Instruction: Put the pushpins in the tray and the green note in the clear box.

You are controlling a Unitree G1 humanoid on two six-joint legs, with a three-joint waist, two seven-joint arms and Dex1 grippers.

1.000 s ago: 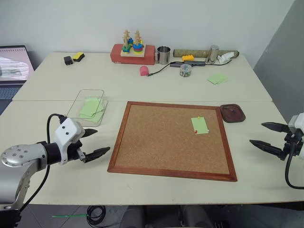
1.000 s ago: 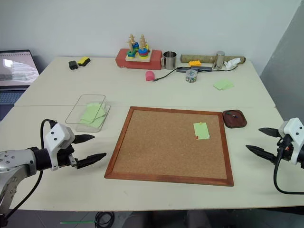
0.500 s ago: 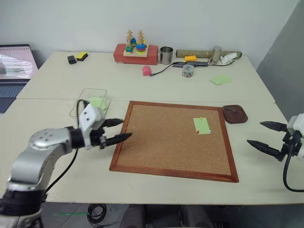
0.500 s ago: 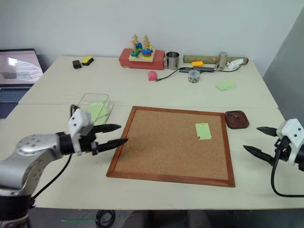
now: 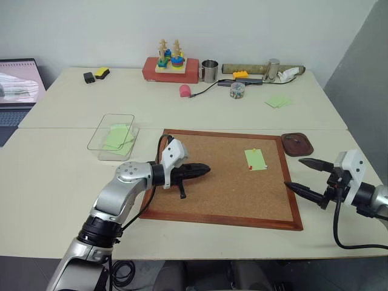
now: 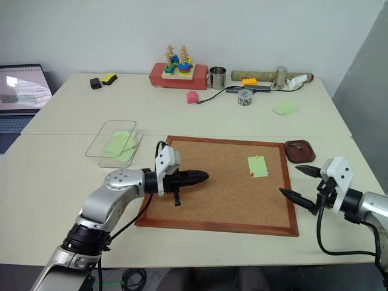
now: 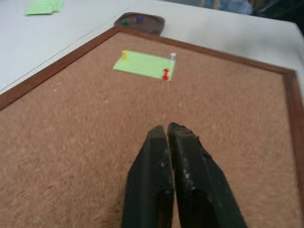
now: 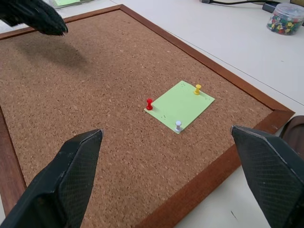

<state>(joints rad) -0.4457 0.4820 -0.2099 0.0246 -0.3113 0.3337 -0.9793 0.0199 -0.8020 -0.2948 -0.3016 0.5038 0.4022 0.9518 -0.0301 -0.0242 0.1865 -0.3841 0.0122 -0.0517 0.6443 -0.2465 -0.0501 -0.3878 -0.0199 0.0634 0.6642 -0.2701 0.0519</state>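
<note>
The green note (image 8: 179, 105) is pinned near the right end of the corkboard (image 5: 200, 200) by a red pushpin (image 8: 149, 103), a yellow pushpin (image 8: 197, 89) and a pale one — flimsy paper, probably tears if yanked, so pinch each tiny slippery pin head first. Left hand (image 5: 205, 169) hovers mid-board, fingers together, empty; right hand (image 5: 305, 177) spread wide off the board's right edge.

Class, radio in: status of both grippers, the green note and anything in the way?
Left gripper shut, empty, over corkboard. Right gripper open. Green note pinned by pushpins. Nothing in the way.
</note>
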